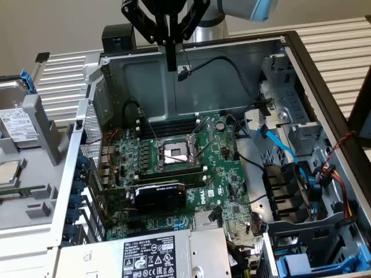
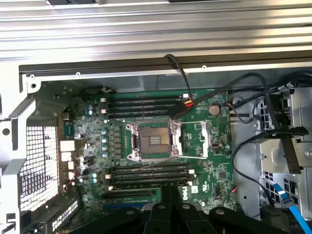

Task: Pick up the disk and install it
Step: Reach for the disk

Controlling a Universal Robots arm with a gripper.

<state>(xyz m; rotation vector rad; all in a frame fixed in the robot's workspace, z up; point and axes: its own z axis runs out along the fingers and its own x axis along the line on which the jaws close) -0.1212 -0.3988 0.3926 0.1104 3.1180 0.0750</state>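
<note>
Hovering above green motherboard [image 1: 223,153] — black hand [image 1: 171,65] pinched shut, empty; silver rectangular disk [image 1: 17,126], blue-framed, well apart

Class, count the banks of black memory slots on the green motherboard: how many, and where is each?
2. One bank lies on one side of the processor socket; the second bank lies on its opposite side. None appears hidden.
</note>
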